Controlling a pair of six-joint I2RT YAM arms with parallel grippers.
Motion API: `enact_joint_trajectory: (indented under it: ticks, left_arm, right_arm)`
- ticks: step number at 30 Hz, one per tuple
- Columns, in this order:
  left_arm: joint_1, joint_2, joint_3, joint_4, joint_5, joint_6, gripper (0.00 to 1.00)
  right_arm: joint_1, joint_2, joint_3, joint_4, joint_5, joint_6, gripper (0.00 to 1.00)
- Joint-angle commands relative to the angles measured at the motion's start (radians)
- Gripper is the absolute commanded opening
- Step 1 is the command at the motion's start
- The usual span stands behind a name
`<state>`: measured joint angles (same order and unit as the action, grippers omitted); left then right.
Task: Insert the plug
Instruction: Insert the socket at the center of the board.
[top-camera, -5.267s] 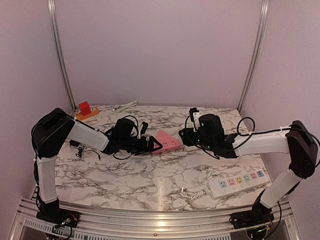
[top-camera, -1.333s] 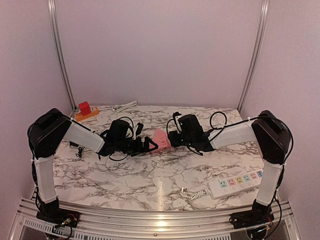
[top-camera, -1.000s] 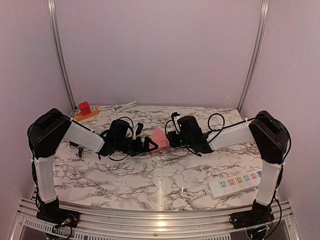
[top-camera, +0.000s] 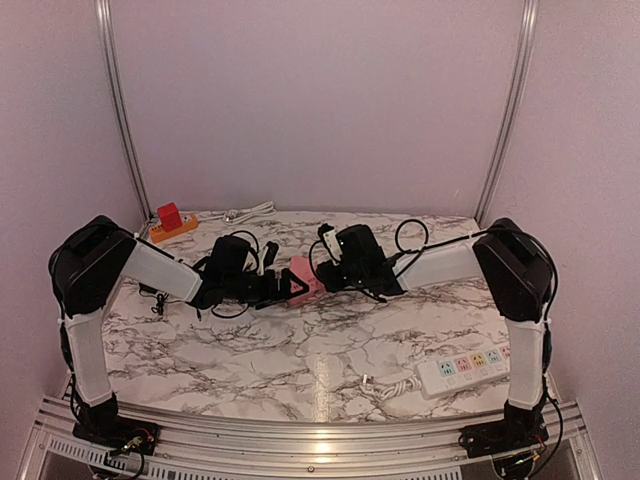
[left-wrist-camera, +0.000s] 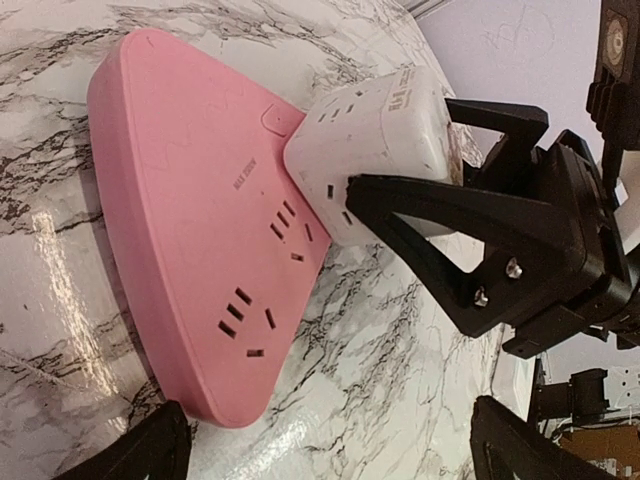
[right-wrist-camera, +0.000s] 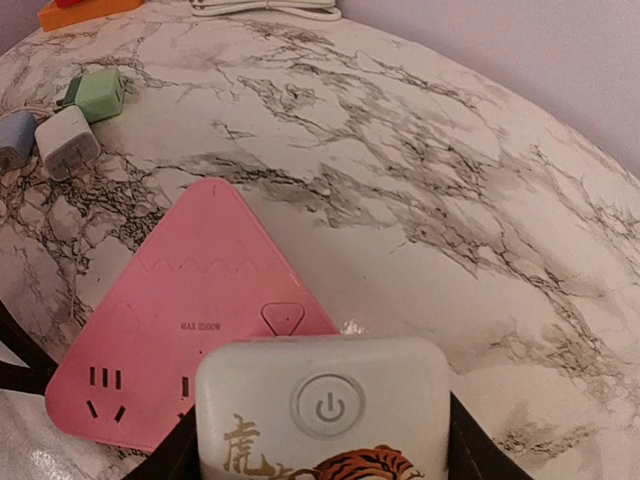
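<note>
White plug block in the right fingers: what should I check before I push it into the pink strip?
1. Grip: right fingers shut on the white cube-shaped plug block: ok.
2. Pink triangular power strip lying flat on the marble table: ok.
3. Pins lined up with a socket: cannot tell; the pins are hidden, and the block sits at the strip's edge by its triangular button.
4. Strip held steady: not ok; left fingers stand open, not clamping it.
5. Path clear: ok; small green charger and small white charger lie apart from the strip.
</note>
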<state>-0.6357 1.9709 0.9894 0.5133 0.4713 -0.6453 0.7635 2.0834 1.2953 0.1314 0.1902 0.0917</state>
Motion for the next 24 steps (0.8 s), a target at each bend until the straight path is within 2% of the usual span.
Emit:
enact_joint_trajectory:
  ticks: [1, 5, 11, 14, 24]
  left_arm:
    - [0.007, -0.036, -0.015, 0.024, 0.006, 0.010, 0.99]
    - [0.007, -0.038, -0.019, 0.026, 0.005, 0.009, 0.99]
    - [0.010, -0.039, -0.024, 0.031, 0.003, 0.006, 0.99]
    - [0.011, -0.038, -0.028, 0.034, 0.004, 0.004, 0.99]
    - [0.013, -0.039, -0.041, 0.047, 0.003, -0.002, 0.99]
  right_arm:
    - [-0.001, 0.169, -0.072, -0.365, -0.213, -0.021, 0.00]
    - [-0.006, 0.163, -0.081, -0.356, -0.195, -0.008, 0.00]
    - [0.011, 0.126, -0.102, -0.336, -0.084, -0.001, 0.01]
    - [0.023, 0.121, -0.098, -0.334, -0.067, -0.003, 0.04]
    - [0.023, 0.022, -0.102, -0.324, -0.052, 0.029, 0.04]
